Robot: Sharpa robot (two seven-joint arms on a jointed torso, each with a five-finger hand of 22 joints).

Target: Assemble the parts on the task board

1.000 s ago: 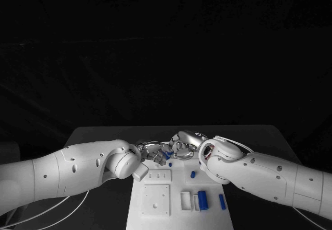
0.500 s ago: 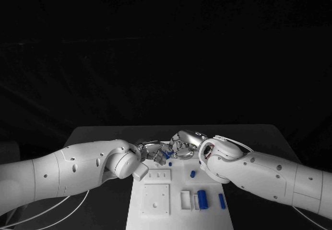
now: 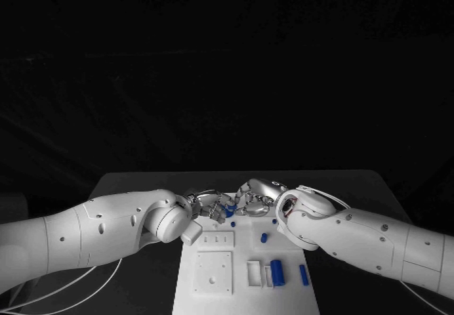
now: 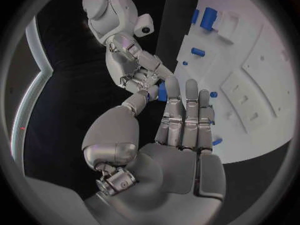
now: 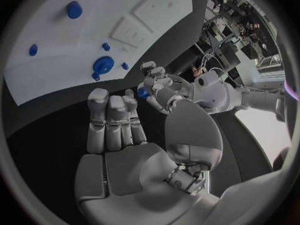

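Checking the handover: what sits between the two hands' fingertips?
A small blue part, pinched where the left hand and right hand meet, seen in the head view and both wrist views.

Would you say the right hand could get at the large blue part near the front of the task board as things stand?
Probably not at once: the right hand is up at the far end of the task board, fingers meeting the left hand around a small blue part. The large blue part itself lies uncovered.

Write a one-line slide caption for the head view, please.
Both hands, left hand and right hand, meet over the task board's far end around a small blue part.
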